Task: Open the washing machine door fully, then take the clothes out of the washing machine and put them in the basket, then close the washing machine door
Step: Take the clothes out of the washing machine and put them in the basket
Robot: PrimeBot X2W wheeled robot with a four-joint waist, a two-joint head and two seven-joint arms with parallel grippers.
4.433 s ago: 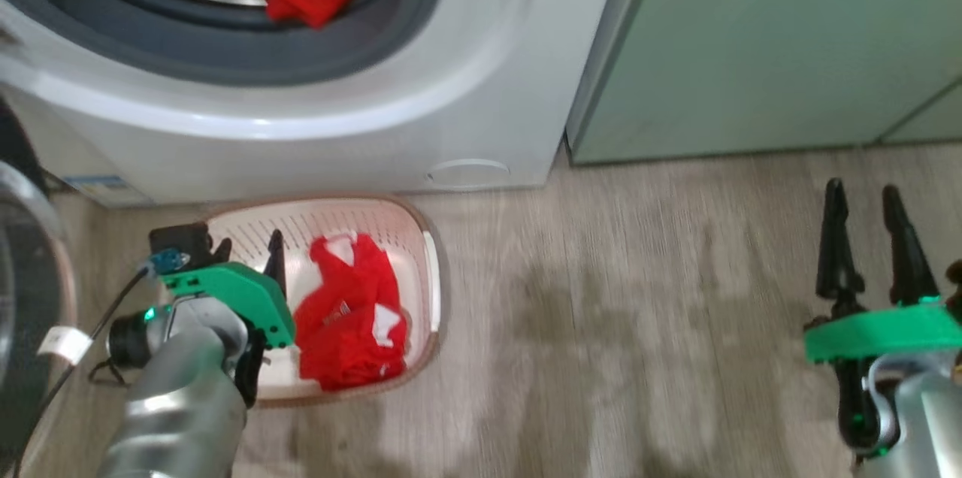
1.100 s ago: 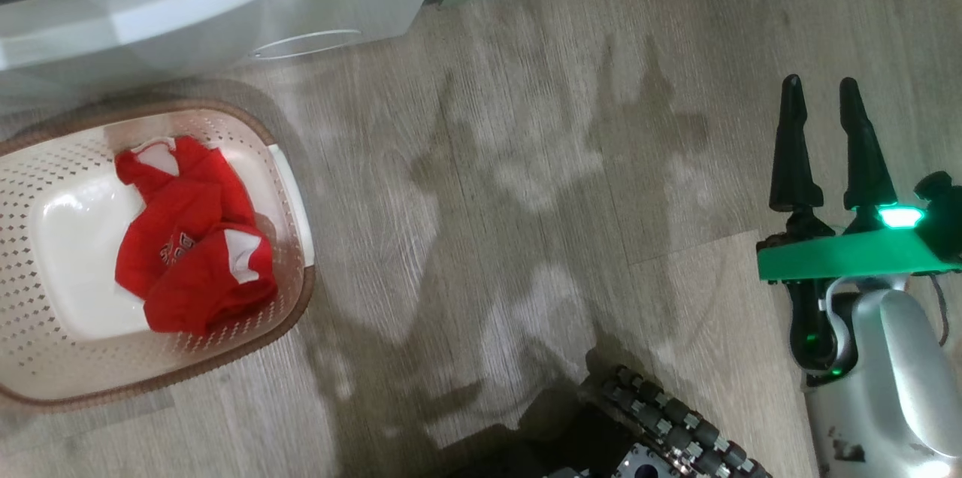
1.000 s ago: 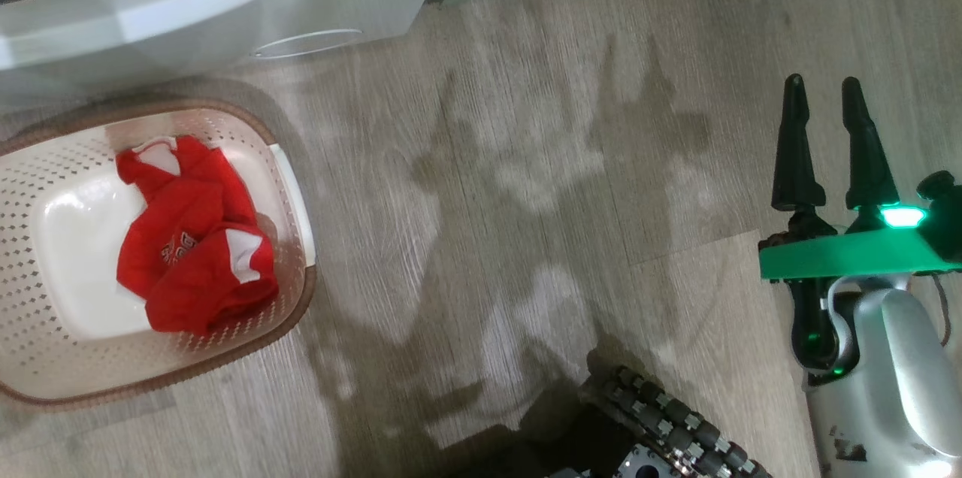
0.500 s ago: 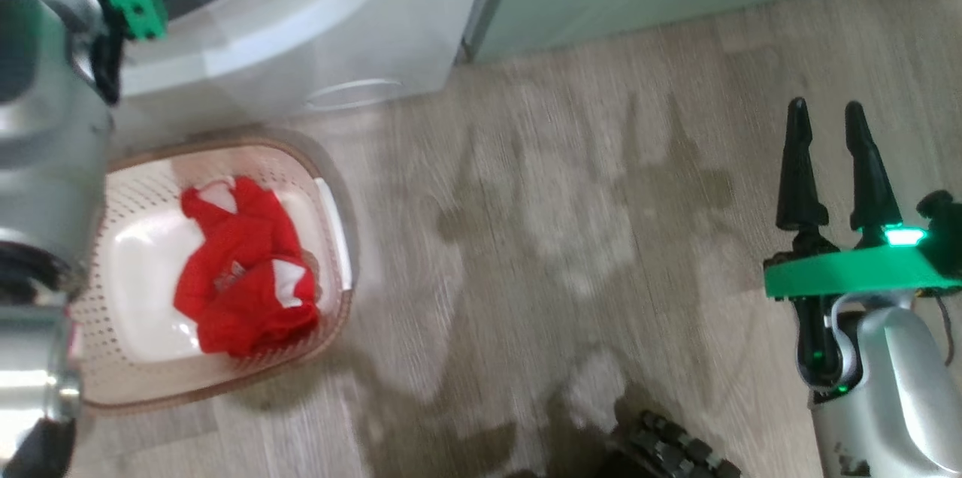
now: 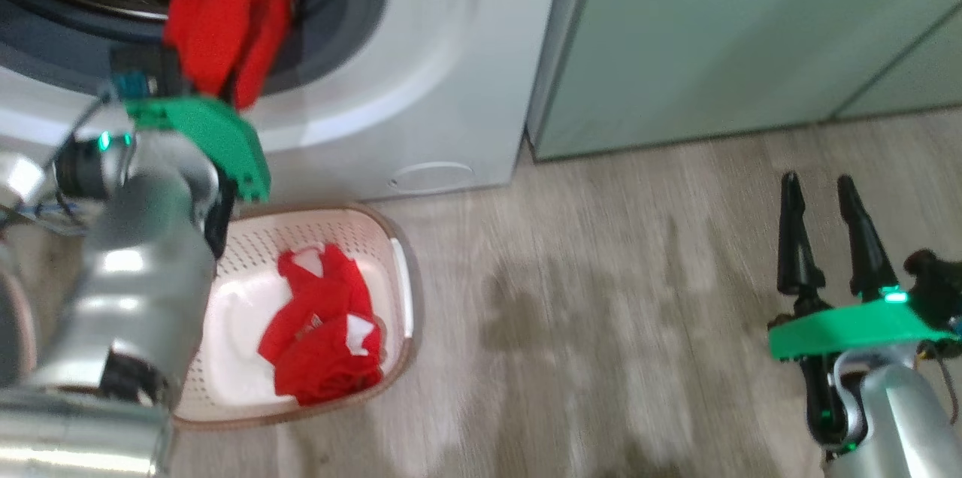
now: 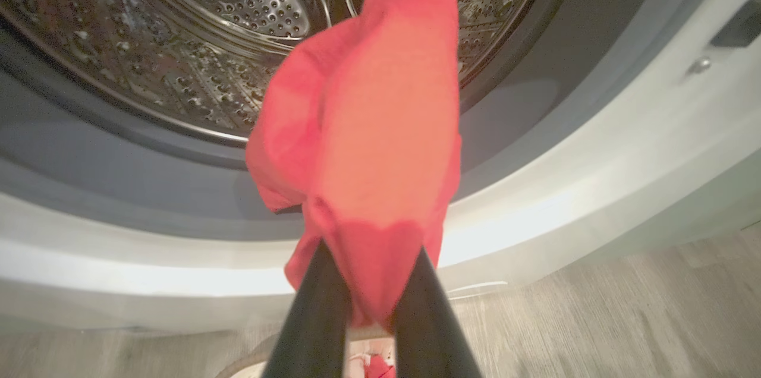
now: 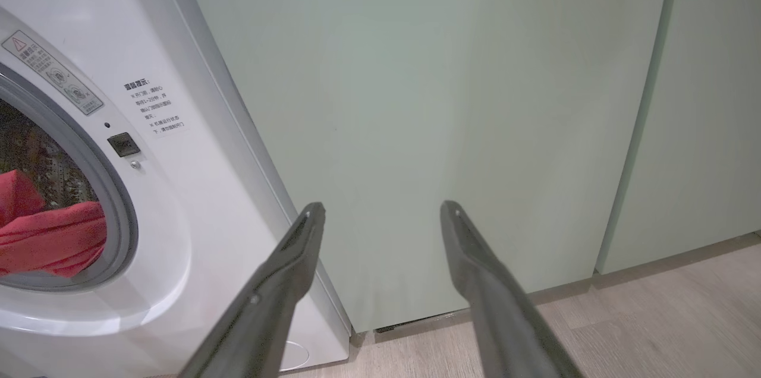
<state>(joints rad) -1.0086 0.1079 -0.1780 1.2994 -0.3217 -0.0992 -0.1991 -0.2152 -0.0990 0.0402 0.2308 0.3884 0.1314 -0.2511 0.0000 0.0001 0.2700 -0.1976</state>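
A bright red garment (image 6: 380,128) is pinched between the black jaws of the left gripper (image 6: 371,256). Beyond the jaws, a white washing machine (image 6: 594,146), grey gasket (image 6: 89,182) and hole-dotted steel drum (image 6: 196,27) are seen. Below them, red clothes (image 5: 323,335), white-patched and perhaps lettered, are seen in a cream, perforated, brown-rimmed basket (image 5: 301,226).

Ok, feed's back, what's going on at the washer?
The left tool is shut on a red garment, holding it at the open drum mouth of the washing machine. The basket sits on the floor just below, with a second red garment already in it. The right tool is open and empty, off to the right by the green cabinet. The held garment hides part of the drum, so I can't tell if more is left inside.
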